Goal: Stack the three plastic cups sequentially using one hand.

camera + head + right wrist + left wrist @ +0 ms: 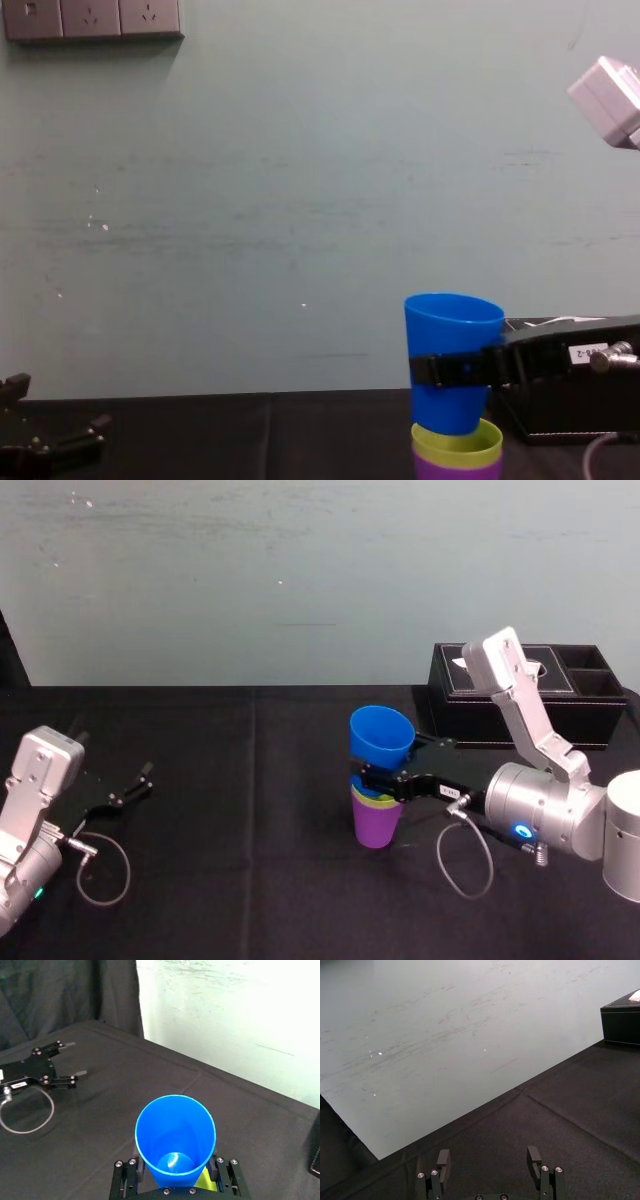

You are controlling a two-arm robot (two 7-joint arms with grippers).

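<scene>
From 3 o'clock the right hand [372, 778] grasps the blue cup [382, 735], its base at the rim of the yellow-green cup [366, 798] nested in the purple cup [376, 826]. The left hand [488, 1160] hovers released at 9 o'clock above the surface [250, 880].

A black-clothed table [250, 880] bears a black tissue box [530, 695]; the purple cup [376, 825] stands left of the box, nearer the robot

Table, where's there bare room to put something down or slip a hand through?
Widest free patch: the cloth between the left claw and the cup stack, back to the wall. Crowded on the right: the right claw holds the blue cup at the top of the stack, the box close behind.
</scene>
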